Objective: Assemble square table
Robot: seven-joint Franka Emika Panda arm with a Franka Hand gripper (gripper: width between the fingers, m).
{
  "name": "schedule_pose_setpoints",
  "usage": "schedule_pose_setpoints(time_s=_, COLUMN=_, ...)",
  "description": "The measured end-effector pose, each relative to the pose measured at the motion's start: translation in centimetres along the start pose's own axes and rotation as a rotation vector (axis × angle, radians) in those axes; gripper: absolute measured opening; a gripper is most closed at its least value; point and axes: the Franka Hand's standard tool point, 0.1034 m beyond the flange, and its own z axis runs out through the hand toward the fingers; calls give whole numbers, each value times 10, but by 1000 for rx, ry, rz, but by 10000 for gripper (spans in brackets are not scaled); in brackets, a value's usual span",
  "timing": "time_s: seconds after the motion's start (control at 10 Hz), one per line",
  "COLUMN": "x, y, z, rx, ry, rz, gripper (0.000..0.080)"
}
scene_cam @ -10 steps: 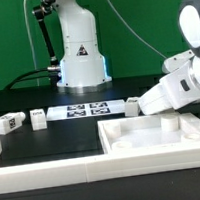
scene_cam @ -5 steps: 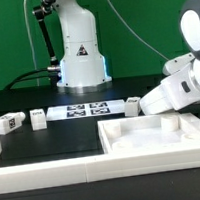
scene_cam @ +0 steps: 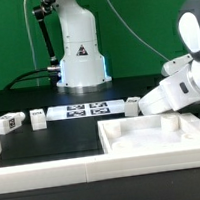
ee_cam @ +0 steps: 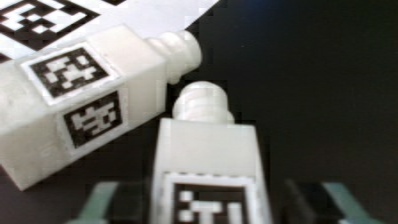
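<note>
Black table (scene_cam: 52, 140), green wall | your gripper (ee_cam: 215, 196) stands open, one finger each side of a white leg (ee_cam: 208, 140), not touching | leg tag (ee_cam: 212, 207): black-and-white squares | square tabletop (scene_cam: 152, 134) near, exterior view's right | base sticker (scene_cam: 81, 52): too small for you to read

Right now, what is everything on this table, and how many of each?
tabletop: one, white, front, exterior view's right.
marker board: one, white with black tags, middle.
legs: three in the exterior view, white, tagged; two on that view's left of the marker board, one on its right; the wrist view shows two side by side.
rail: one, white, front edge.
table: one, black.
arm: one, white, base at back.
pincer: one, dark fingers, open astride one of the legs.
</note>
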Motion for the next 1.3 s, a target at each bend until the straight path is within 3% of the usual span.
schedule_pose_setpoints(time_s=0.5, x=-6, y=1, z=-8, rx=4, ry=-4, rz=-3, gripper=285)
schedule_pose_setpoints(time_s=0.7, x=-25, y=7, z=-28, rx=28, ry=-1, rz=-16, gripper=285)
schedule_pose_setpoints(time_s=1.0, x=-56, y=31, z=-47, rx=54, ry=50, rz=-42, gripper=287)
schedule_pose_setpoints(time_s=1.2, x=-48, y=29, z=-43, rx=48, ry=69, rz=-46, gripper=287)
schedule_pose_setpoints(time_s=1.3, x=-37, y=35, z=-47, rx=41, ry=171, rz=-60, gripper=287)
